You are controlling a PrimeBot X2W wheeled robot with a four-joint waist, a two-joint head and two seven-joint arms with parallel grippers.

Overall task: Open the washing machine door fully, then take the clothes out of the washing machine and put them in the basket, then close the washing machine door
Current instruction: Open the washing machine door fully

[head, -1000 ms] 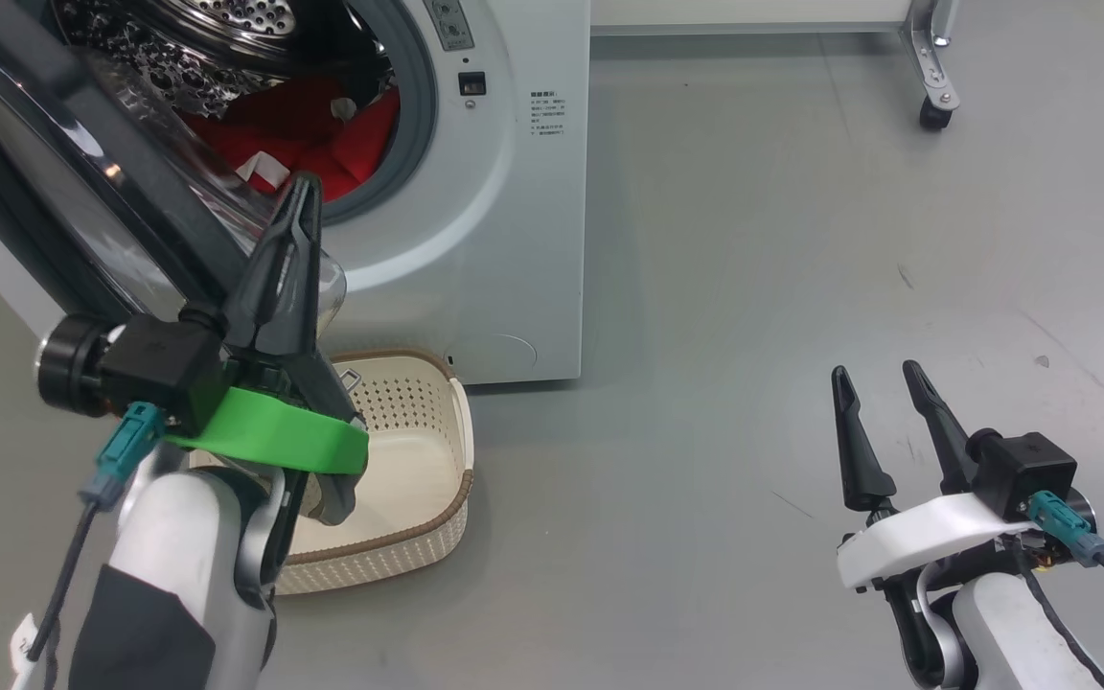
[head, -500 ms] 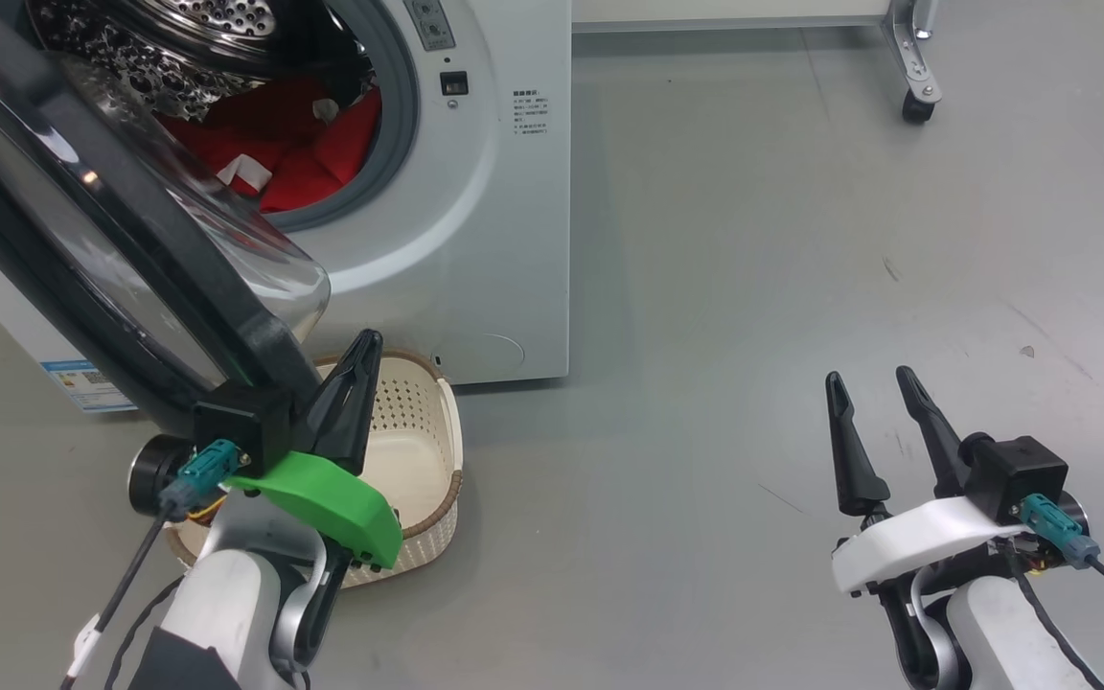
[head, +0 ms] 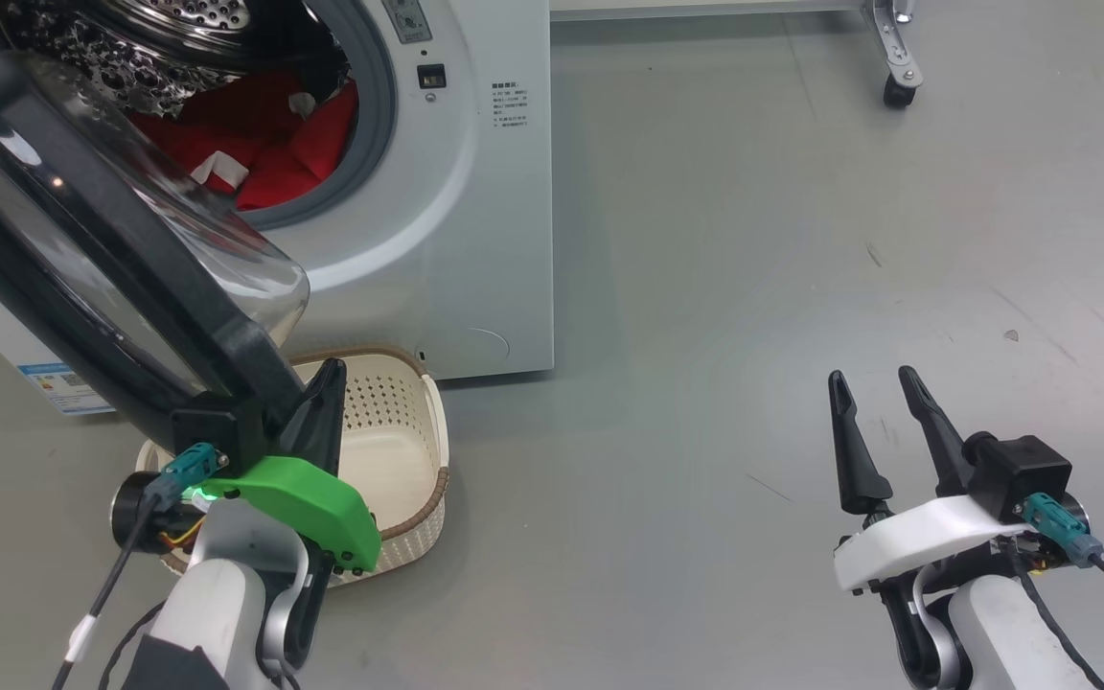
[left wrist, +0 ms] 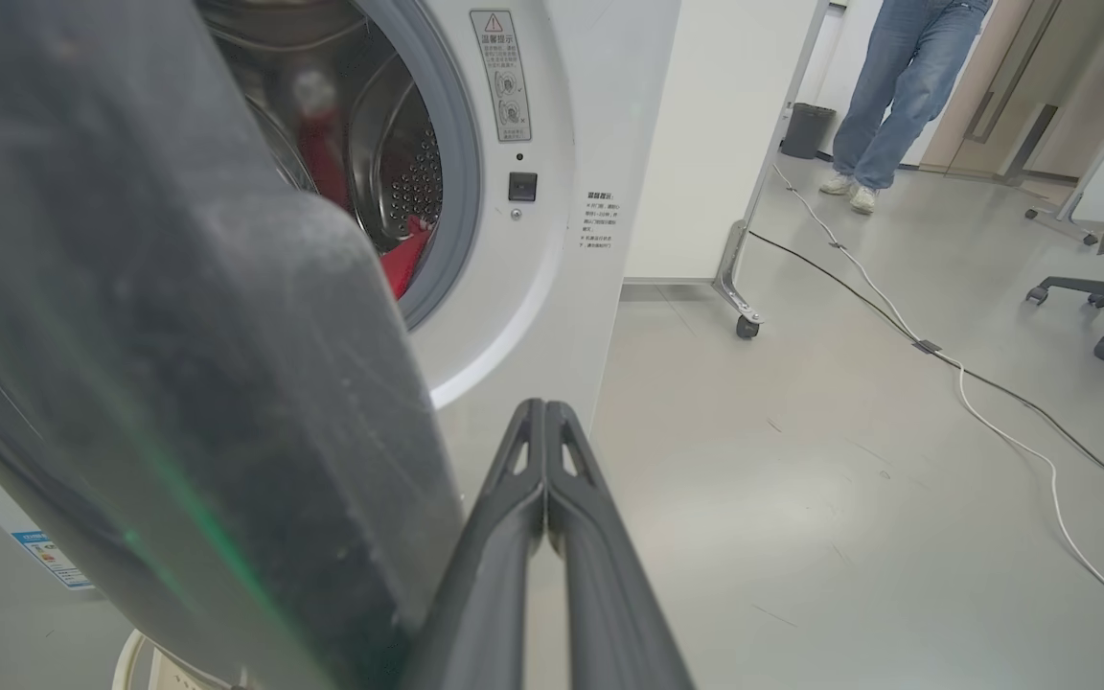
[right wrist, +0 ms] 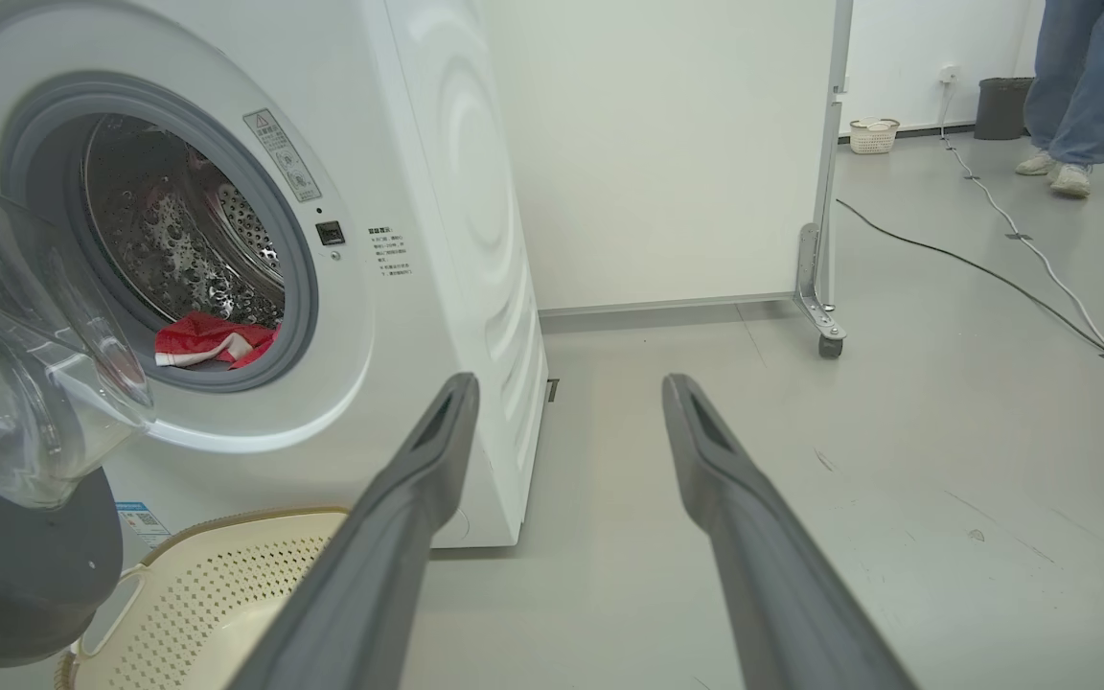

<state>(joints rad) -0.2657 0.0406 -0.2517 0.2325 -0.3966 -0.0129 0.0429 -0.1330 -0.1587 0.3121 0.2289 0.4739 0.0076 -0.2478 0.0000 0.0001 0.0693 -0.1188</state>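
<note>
Left gripper (head: 328, 379), fingers pressed together, has dropped from the drum (head: 111, 67) mouth to the lower rim of the washing machine door (head: 130, 251). That door seems fully open (right gripper (head: 871, 374) idle, spread); the clothes (head: 264, 144) lie in the drum.

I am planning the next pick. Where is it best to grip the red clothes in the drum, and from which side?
Probably the bunched front edge of the clothes, nearest the opening; come straight in from the robot's right, since the open washing machine door blocks the left.
</note>
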